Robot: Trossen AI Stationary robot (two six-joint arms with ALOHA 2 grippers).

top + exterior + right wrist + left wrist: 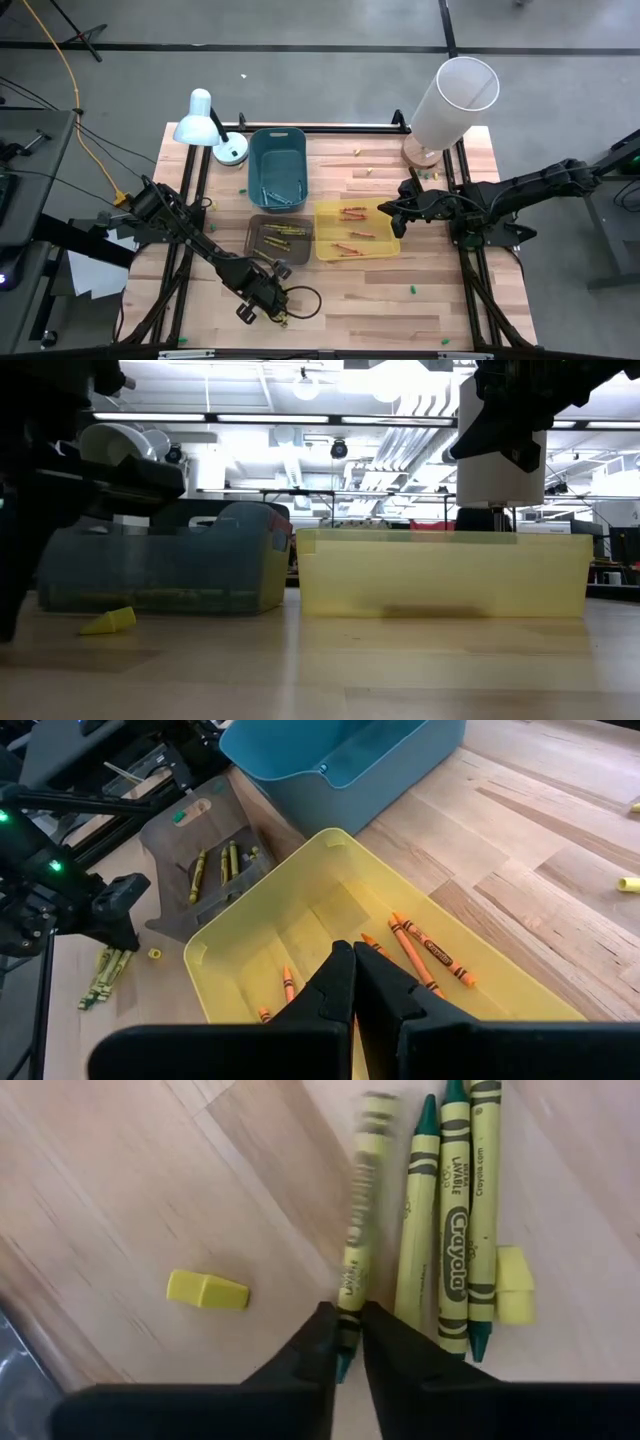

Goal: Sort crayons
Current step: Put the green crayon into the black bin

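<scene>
Left tool (343,1342) pinches a slim paper-wrapped green crayon (358,1230) on wood.

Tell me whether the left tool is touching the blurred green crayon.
Touching. In the left wrist view, the left tool has its two fingers closed on the lower end of the blurred green crayon, no gap on either side.

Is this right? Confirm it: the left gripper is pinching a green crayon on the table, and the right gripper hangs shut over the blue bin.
One thing is wrong: the right gripper hangs shut over the yellow bin, not the blue bin, as the right wrist view shows. The rest holds: the left gripper is pinching a green crayon on the table.
</scene>
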